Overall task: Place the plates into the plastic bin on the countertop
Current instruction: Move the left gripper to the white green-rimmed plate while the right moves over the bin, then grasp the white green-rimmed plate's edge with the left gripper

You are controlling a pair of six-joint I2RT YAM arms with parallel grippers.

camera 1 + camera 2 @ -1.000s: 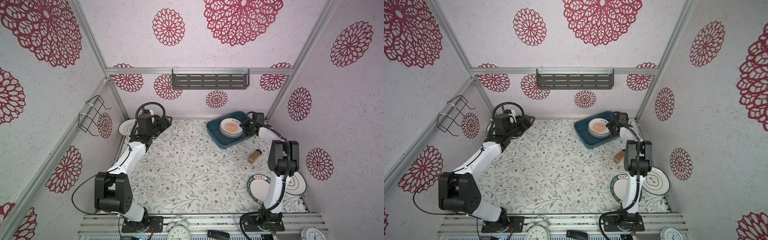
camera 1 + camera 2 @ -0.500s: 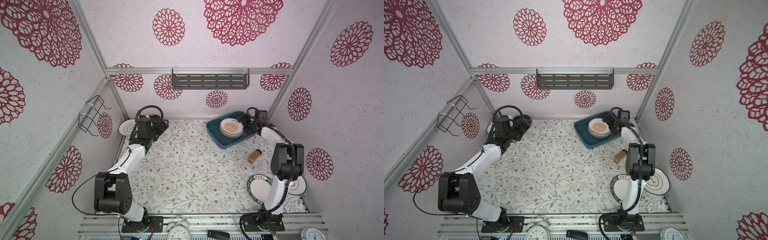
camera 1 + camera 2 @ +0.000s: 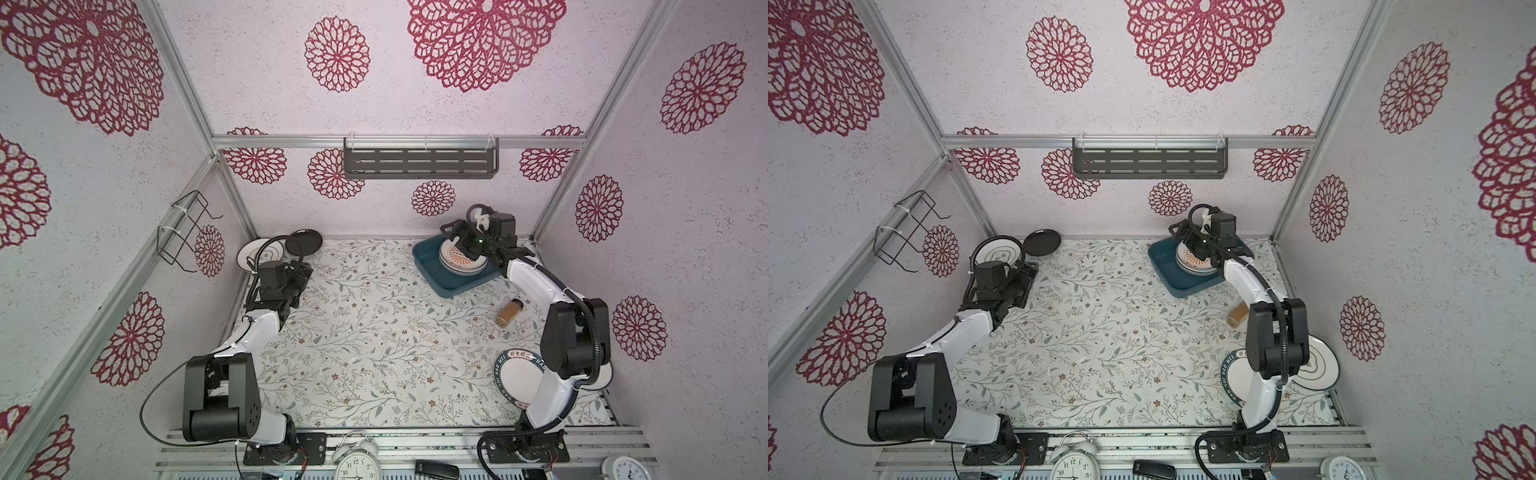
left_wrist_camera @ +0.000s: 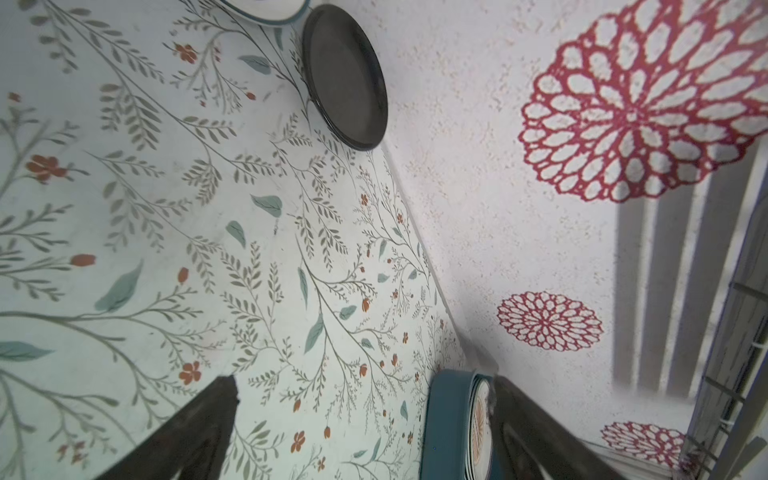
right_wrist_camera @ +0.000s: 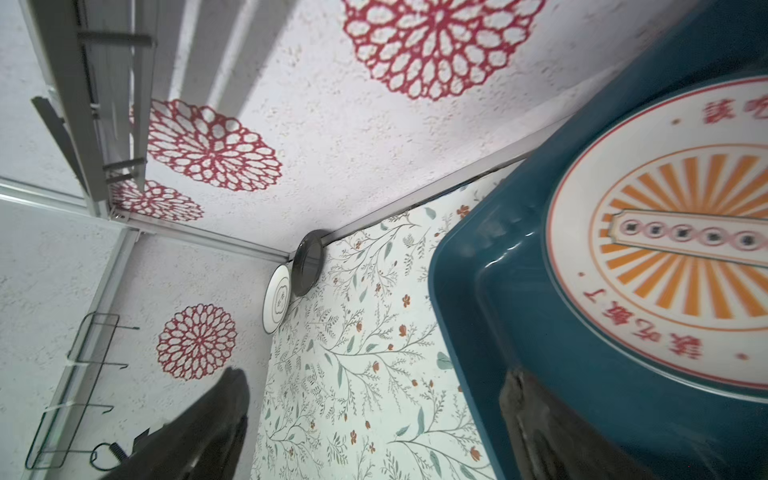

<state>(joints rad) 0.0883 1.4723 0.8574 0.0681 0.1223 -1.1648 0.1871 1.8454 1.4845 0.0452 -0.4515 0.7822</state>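
Update from the remote seat. Closest to me, the round white plate with the teal lettered rim (image 3: 517, 376) and the white cloud-outline plate (image 3: 1318, 368) sit untouched on the leafy-print white countertop (image 3: 374, 332). Further out, the left gripper (image 3: 303, 274) is spread wide, empty, and has drifted back a bit. The right gripper (image 3: 455, 237) just went from half-closed to fully spread over the teal-blue rectangular plastic bin (image 3: 428, 266), so the orange-sunburst white plate (image 5: 673, 241) now lies on the stack inside. In the far corner, the small black round plate (image 3: 306, 242) is still waiting.
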